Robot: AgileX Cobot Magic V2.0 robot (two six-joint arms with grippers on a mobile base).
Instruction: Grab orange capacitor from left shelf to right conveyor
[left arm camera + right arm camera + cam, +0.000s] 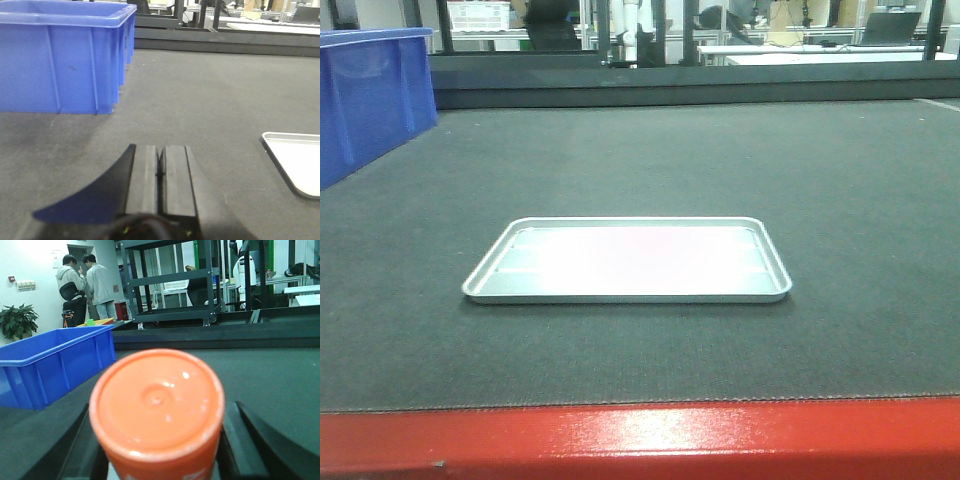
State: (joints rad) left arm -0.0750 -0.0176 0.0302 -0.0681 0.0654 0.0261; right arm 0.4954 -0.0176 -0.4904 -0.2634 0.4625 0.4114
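Note:
The orange capacitor (pixel 156 400) fills the middle of the right wrist view, its flat glossy top facing the camera. My right gripper (pixel 161 415) is shut on it, one dark finger (pixel 240 440) pressed to each side, above the right conveyor (pixel 280 375). My left gripper (pixel 160 148) is shut with nothing in it, low over the dark belt (pixel 200 90). The front view shows the belt (pixel 840 170) and its red front edge (pixel 640 440), with neither gripper in it. The left shelf is out of view.
A shallow silver tray (pixel 620 295) lies on the belt's middle; its corner (pixel 280 150) shows right of my left gripper. A blue plastic bin (pixel 365 95) (pixel 60 65) (pixel 50 365) stands at the belt's left. Dark racks and two people are far behind.

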